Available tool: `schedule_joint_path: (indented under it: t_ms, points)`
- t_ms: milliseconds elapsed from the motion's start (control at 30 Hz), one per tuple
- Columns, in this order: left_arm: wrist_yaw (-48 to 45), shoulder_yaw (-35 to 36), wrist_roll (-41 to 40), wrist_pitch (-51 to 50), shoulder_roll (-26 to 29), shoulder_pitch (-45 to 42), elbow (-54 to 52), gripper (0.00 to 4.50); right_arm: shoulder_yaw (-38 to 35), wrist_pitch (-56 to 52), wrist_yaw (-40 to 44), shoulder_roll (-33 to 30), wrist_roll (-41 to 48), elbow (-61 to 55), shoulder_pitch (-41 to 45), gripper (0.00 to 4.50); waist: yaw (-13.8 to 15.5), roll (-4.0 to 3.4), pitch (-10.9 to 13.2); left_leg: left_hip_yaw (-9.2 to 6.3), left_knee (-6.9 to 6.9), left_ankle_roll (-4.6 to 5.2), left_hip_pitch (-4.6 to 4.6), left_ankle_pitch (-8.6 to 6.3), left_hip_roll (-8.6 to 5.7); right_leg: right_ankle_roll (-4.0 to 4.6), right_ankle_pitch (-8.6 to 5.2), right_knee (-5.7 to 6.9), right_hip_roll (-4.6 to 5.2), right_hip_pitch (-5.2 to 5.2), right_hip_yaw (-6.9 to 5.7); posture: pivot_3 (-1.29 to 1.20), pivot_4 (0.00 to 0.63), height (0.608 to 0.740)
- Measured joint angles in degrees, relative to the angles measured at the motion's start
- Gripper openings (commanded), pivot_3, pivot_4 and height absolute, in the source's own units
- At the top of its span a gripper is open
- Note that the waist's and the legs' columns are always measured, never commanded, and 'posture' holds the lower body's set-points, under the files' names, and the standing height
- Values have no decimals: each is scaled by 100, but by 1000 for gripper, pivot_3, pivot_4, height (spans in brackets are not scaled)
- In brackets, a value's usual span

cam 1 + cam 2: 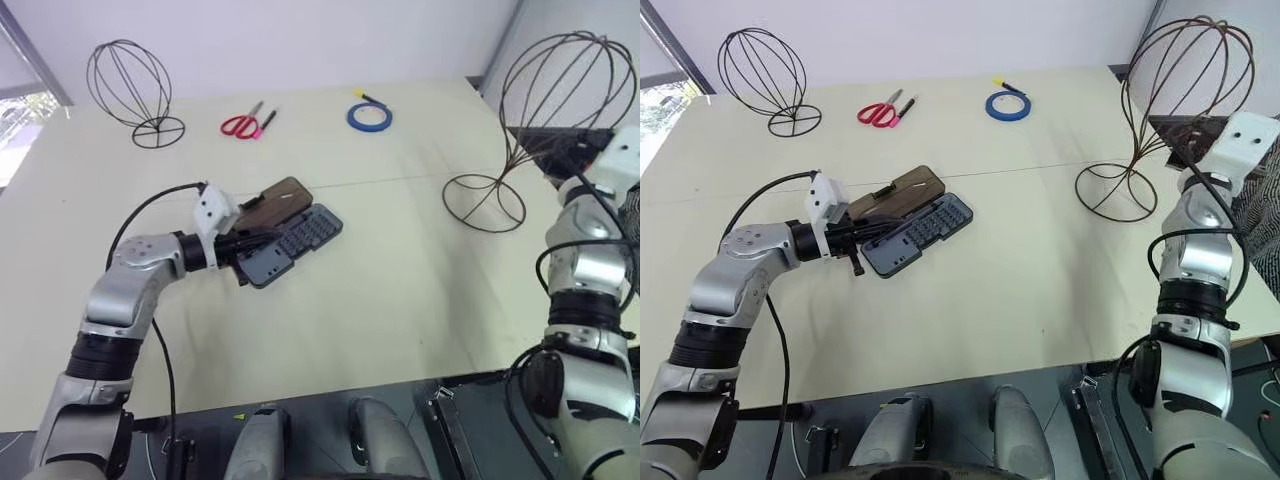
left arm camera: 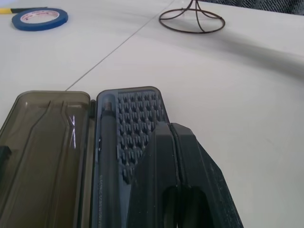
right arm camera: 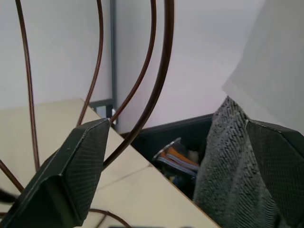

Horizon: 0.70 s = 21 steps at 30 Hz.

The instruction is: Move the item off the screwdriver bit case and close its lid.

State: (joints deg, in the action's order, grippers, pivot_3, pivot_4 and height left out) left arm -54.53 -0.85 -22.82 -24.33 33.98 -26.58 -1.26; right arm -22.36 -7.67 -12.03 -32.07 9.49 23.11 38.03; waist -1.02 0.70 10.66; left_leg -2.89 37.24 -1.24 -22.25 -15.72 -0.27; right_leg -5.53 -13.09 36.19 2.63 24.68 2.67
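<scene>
The item (image 1: 507, 160), a brown wire head cage on a ring base, stands on the table at the right, apart from the screwdriver bit case (image 1: 305, 235). The case lies open mid-table, rows of bits showing. Its smoky-brown lid (image 1: 275, 200) lies flat beside it on the far side. My left gripper (image 2: 171, 130) is shut and sits over the case's near end. My right gripper (image 3: 175, 156) is open beside the cage, and one cage wire (image 3: 156, 85) runs between its fingers, close to one pad (image 3: 71, 175), touching neither.
A black wire stand (image 1: 130, 85) stands at the far left. Red scissors (image 1: 240, 125) with a pen and a blue tape roll (image 1: 369, 117) lie along the far edge. The table's right edge is just behind the cage, with a grey cloth (image 3: 228, 161) beyond.
</scene>
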Motion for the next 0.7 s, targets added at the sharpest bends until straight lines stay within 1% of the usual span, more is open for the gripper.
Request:
schedule_joint_path:
  t_ms: [100, 133, 200, 233, 300, 333, 400, 467, 500, 600, 700]
  points:
    - [8, 10, -24, -16, -7, 47, -23, 0, -176, -795, -11, 0, 49, -1578, -934, 4422, 42, -1, -1, -9, 0, 0, -6, 0, 0, 0, 0, -1, 2, 0, -5, 0, 150, 740]
    - [13, 13, -24, -24, -4, 67, -23, 0, -220, -971, -25, 19, 69, -1863, -1098, 4422, 33, -1, -1, -7, 2, 0, -5, 0, 0, 0, 0, -1, 2, 0, -5, 0, 150, 740]
    - [26, 26, -36, -49, -4, 149, -111, 0, -498, -1797, -94, 229, 212, -3147, -1911, 4422, 37, 0, -2, -12, 1, 0, -5, 0, 1, 0, 0, 1, 1, 0, -6, 0, 150, 740]
    - [35, 42, -37, -58, 7, 174, -119, 0, -525, -2126, -84, 323, 305, -3556, -2173, 4422, 31, 0, -2, -12, 2, 0, -4, 0, 1, 0, 0, 3, 1, 0, -6, 0, 150, 740]
    - [64, 67, -46, -106, 17, 189, -164, 0, -495, -2982, 180, 420, 705, -4474, -2761, 4422, -6, -4, -3, -10, 4, 1, 3, 0, 2, 0, 0, 6, -1, -1, 0, 0, 150, 740]
    - [70, 78, -48, -123, 26, 195, -174, 0, -428, -3284, 355, 416, 928, -4751, -2870, 4422, -31, -7, -2, -9, 4, 1, 9, 0, 2, 1, 0, 6, -4, -1, 7, 0, 150, 740]
    - [96, 119, -75, -135, 25, 202, -197, 0, -182, -3819, 846, 309, 1423, -5276, -2889, 4422, -104, -11, 0, -7, 4, 2, 19, 0, 3, 3, 1, 7, -8, -6, 12, 0, 150, 740]
    - [107, 186, -116, -149, 33, 210, -215, 0, 163, -4164, 1519, 22, 1975, -5710, -2738, 4422, -146, -11, 0, -2, 4, 2, 29, 0, 4, 5, 0, 7, -11, -18, 7, 0, 150, 740]
    - [111, 209, -138, -160, 62, 211, -215, 0, 396, -4273, 1944, -187, 2243, -5837, -2527, 4422, -161, -11, 1, 0, 3, 2, 33, 0, 5, 5, -1, 7, -14, -19, 7, 0, 150, 740]
    - [122, 243, -161, -196, 157, 200, -226, 0, 1021, -4302, 2983, -631, 2643, -5913, -1894, 4422, -147, -8, 2, -6, -1, 2, 30, 0, 6, 5, -2, 3, -16, -21, -1, 0, 150, 740]
    - [174, 437, -231, -397, 337, 285, -363, 0, 1495, -4185, 3735, -739, 2770, -5538, -1394, 4422, -125, 1, 5, -18, 5, 2, 8, 0, 4, 3, 0, -5, -6, -15, -15, 0, 150, 740]
